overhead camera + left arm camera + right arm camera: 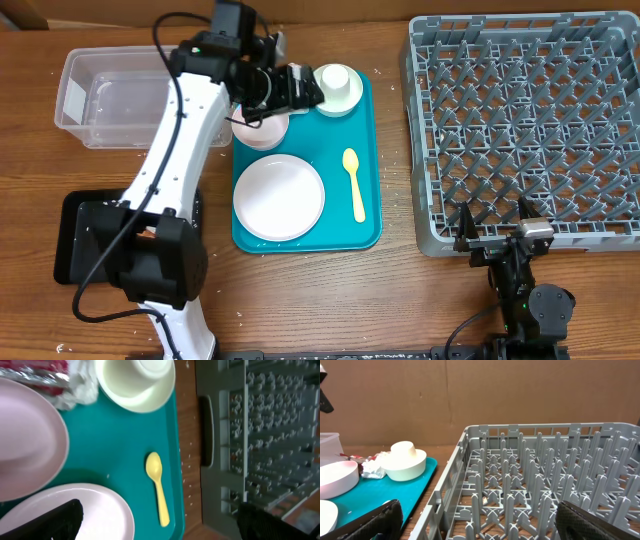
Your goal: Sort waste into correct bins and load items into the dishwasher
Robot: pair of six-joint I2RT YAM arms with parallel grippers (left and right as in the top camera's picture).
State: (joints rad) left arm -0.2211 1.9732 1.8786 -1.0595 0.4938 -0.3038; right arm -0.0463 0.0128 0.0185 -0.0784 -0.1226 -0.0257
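Note:
My left gripper (297,87) is open and empty above the back of the teal tray (365,232). In the left wrist view (160,527) it hangs over the large plate (95,510) and the yellow spoon (158,487). A pinkish bowl (25,445), a crumpled napkin (80,385) and a red-and-white wrapper (45,370) lie beyond. A white bowl with an upturned cup (338,88) sits at the tray's back right. My right gripper (495,233) is open and empty at the front edge of the grey dish rack (530,130).
The clear tub (110,95) stands at the back left and the black tray (85,235) at the front left, partly hidden by my left arm. White rice grains (185,467) are scattered on the wood between the teal tray and the rack.

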